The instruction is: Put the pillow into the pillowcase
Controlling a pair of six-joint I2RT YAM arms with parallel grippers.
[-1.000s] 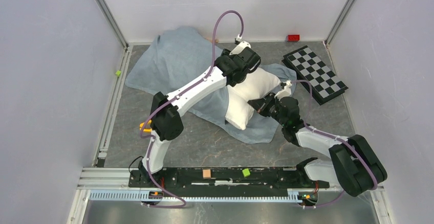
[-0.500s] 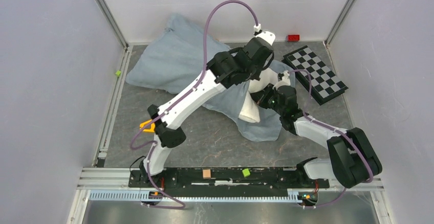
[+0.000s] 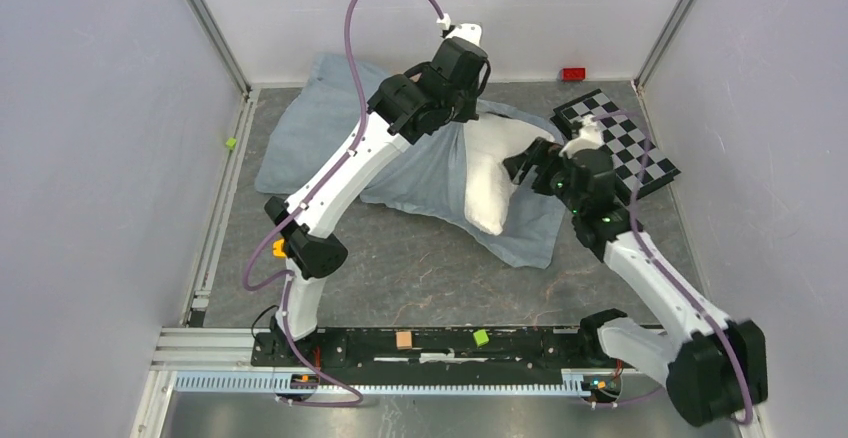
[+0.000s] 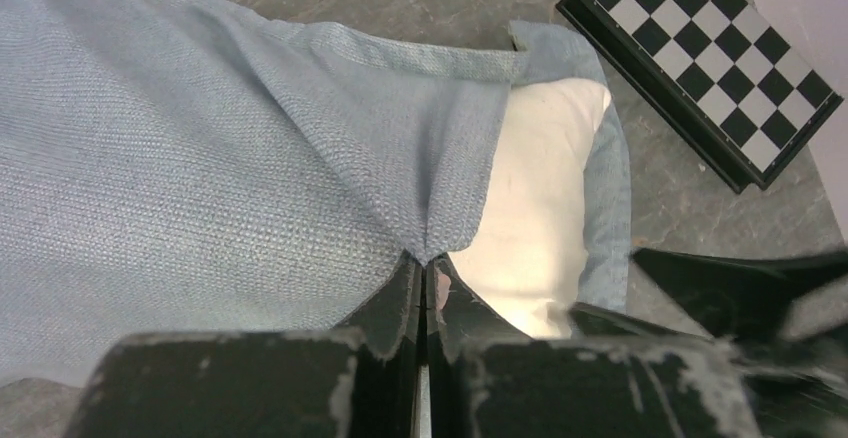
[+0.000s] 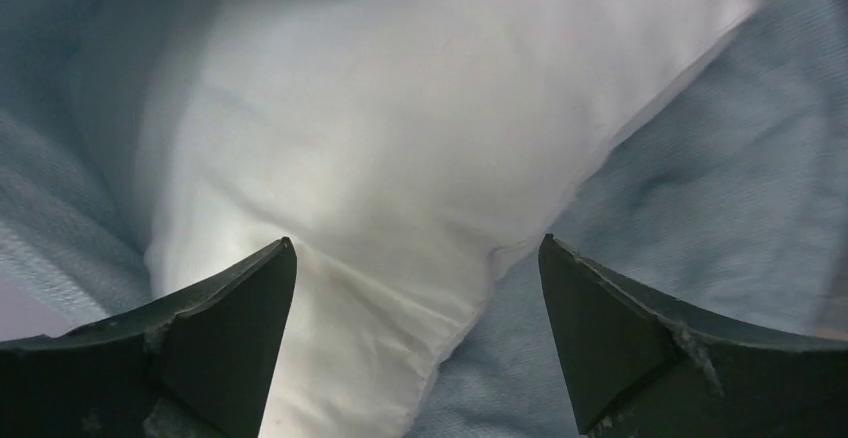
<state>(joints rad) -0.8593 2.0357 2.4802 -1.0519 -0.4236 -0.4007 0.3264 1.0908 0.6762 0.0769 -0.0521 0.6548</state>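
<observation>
The left pincer (image 4: 424,270) is clamping tight on a fold of the pillowcase (image 3: 325,133), right at the edge of its opening. The blue-grey cloth is bunching up into a little peak between the closed jaws. The right pincer (image 5: 415,242) is hanging wide open with its dark fingers (image 5: 200,328) spread on either side of a pillow (image 3: 495,173) corner, and it's not gripping anything. I can't really tell if the fingers are brushing the fabric or just hovering over it.

The pillow is lying on the desk (image 3: 400,268), toward the right and at the open end of the case. One side of it is sitting tucked under the top layer that the left pincer is holding. The rest is sticking out plain white, with the bottom layer of the case spreading out underneath it. In the overhead view the rest of the case is trailing off wrinkled toward the far left corner.

A checkered board (image 3: 625,148) is lying just right of the pillow at an angle, and the right arm's wrist is reaching across its near-left corner. A small red block (image 3: 573,74) is sitting by the back wall.
</observation>
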